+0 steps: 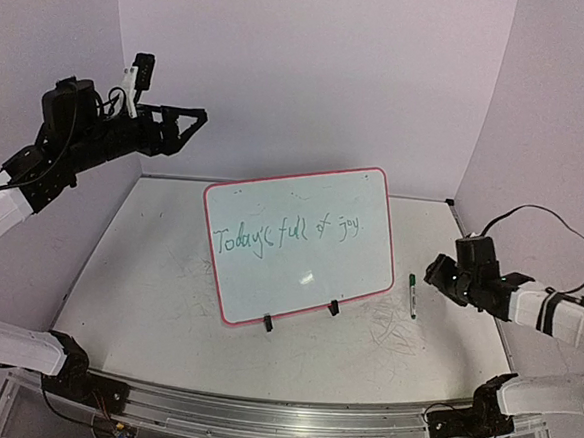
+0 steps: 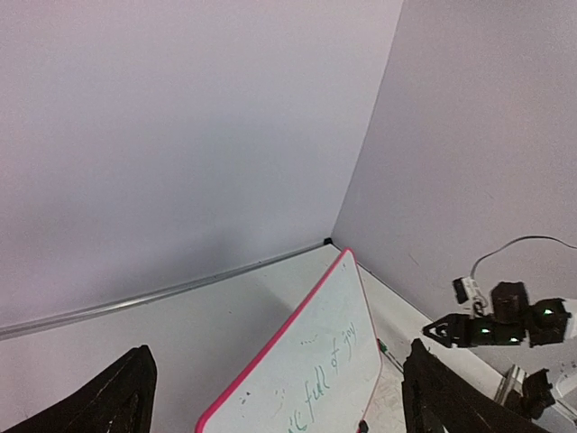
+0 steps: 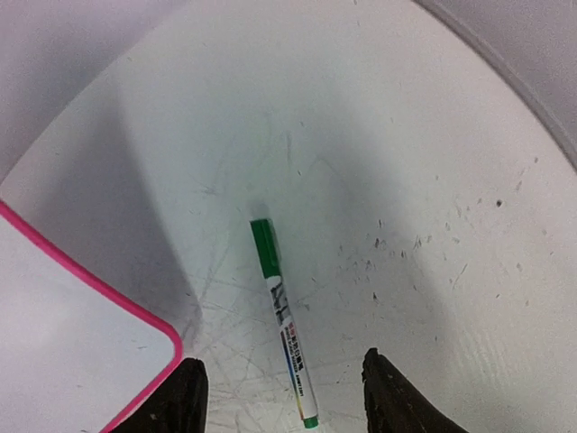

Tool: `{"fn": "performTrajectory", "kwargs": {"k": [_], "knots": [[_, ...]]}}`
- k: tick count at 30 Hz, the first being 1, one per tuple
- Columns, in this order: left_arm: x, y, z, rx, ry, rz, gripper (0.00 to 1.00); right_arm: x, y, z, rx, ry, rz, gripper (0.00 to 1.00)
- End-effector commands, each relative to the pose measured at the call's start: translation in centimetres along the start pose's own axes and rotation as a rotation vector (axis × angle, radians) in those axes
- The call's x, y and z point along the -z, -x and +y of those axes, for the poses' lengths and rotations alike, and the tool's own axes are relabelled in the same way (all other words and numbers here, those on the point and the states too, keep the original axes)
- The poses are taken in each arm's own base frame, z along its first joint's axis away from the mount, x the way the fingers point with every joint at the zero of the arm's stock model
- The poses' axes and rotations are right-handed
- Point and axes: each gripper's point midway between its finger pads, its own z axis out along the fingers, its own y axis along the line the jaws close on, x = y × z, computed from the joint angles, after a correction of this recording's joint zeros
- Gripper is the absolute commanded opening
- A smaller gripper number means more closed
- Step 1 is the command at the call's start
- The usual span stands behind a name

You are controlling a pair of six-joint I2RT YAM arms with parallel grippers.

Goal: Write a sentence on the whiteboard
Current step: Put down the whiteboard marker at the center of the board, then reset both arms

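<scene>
Showing the whiteboard (image 1: 300, 245) standing near the centre of the counter (image 1: 146, 299), propped on its two black clip feet (image 1: 268, 324) and leaning back, its red-pink frame turned slightly so that the right edge sits further away. The sentence (image 1: 286, 234) runs in one line of thin green handwriting across the middle of the white surface and reads "Today's full of joy." with a closing dot.

At about 4 o'clock from the board, just beside its lower right corner, the green pen (image 1: 412, 296) lies flat on the counter, touched by nothing. In the right wrist view the pen (image 3: 281, 311) points its broad green end toward 12 o'clock. The right claw (image 3: 287, 365) hovers above it with its fingers spread to either side, pinching nothing. In the overhead view this right claw (image 1: 435, 272) sits at 3 o'clock from the pen, near it but apart.

The left claw (image 1: 193, 122) hangs high at 10 o'clock from the board, well apart from it. In its own view the left claw (image 2: 279, 352) has its fingers spread wide and empty, looking down over the board's top edge.

By this evidence the writing looks finished and the pen is set down. What seems left, at most, is drawing both arms back from the counter.
</scene>
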Motion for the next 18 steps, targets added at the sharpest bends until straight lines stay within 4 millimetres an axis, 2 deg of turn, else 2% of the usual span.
{"fn": "performTrajectory", "kwargs": {"k": [1, 3, 6, 11, 14, 18], "knots": [[2.3, 5.2, 1.7, -0.069, 0.17, -0.132, 0.97, 8.8, 9.2, 3.6, 0.106, 0.131, -0.263, 0.91], [3.0, 6.6, 2.7, -0.072, 0.246, -0.171, 0.97, 13.9, 13.2, 5.1, 0.127, 0.199, -0.382, 0.98], [4.2, 8.2, 3.9, -0.068, 0.341, -0.222, 0.99, 20.6, 17.8, 6.7, 0.166, 0.268, -0.525, 0.98], [6.1, 9.7, 5.1, -0.069, 0.442, -0.286, 0.99, 28.5, 22.1, 8.1, 0.188, 0.36, -0.68, 0.98], [7.1, 10.1, 5.3, -0.075, 0.465, -0.312, 1.0, 31.6, 23.5, 8.7, 0.193, 0.41, -0.736, 0.98], [7.9, 10.5, 5.4, -0.069, 0.483, -0.338, 0.99, 33.2, 24.3, 9.1, 0.199, 0.433, -0.767, 0.98]]}}
